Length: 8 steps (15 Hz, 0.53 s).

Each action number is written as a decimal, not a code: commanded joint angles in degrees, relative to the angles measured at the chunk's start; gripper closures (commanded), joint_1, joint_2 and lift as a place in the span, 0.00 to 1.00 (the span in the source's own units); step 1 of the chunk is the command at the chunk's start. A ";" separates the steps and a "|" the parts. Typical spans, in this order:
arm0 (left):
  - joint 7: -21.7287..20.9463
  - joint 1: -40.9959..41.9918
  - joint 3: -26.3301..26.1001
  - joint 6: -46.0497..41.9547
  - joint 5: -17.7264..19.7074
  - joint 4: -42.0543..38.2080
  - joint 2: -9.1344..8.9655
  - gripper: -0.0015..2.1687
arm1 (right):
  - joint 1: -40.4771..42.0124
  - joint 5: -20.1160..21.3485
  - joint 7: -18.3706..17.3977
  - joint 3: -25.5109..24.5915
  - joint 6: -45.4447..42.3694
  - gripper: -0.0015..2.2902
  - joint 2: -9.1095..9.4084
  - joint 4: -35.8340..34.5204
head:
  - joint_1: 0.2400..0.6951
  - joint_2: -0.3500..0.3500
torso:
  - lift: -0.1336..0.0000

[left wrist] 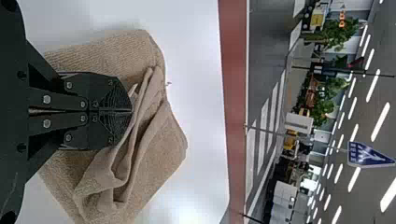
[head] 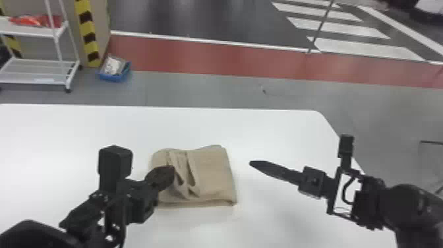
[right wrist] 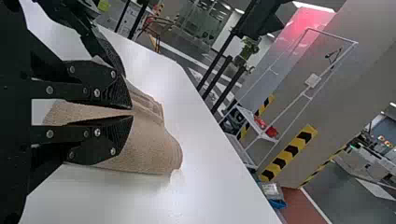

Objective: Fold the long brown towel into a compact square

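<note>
We hold our left gripper (head: 170,172), fingers together, over the ribbed, loosely folded brown towel (head: 212,174) on the white table (head: 280,132); our right gripper (head: 251,163), narrowly parted, points inward beside it.

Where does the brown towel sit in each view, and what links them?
Head view: towel just below centre, partly behind the left gripper.
Left wrist view: towel behind the left gripper and beyond its fingertips.
Right wrist view: towel behind the right gripper, seen through its finger gap.
Shared landmark: red floor strip.
</note>
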 commanded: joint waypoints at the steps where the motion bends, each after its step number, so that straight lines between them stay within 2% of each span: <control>1: 0.35 0.94 1.60 -0.34 0.02 -2.56 0.33 0.63 | 1.43 0.69 2.30 -1.11 2.63 0.79 -1.16 -1.84 | 1.00 0.14 | 0.07; 2: 0.70 1.03 2.47 -1.22 -0.07 -2.65 0.68 0.51 | 1.96 1.04 4.41 -1.99 4.04 0.86 -1.24 -2.19 | 1.00 0.13 | 0.07; 4: 0.79 1.47 5.55 -2.80 0.20 -2.74 1.38 0.49 | 3.89 1.22 7.13 -3.04 6.67 0.86 -1.24 -3.25 | 1.00 0.14 | 0.07; 6: 0.70 2.61 9.15 -5.26 2.57 -2.39 1.38 0.47 | 5.48 2.36 8.45 -1.90 7.73 0.86 -1.16 -3.33 | 1.00 0.17 | 0.07; 7: 0.70 3.14 10.38 -5.97 3.63 -2.30 1.38 0.35 | 5.74 3.42 8.98 -0.58 7.73 0.86 -0.89 -3.25 | 1.00 0.19 | 0.07; 8: 0.87 3.84 11.70 -6.85 4.77 -2.21 1.38 0.15 | 5.83 5.53 9.59 1.35 7.38 0.86 -0.28 -3.25 | 1.00 0.23 | 0.07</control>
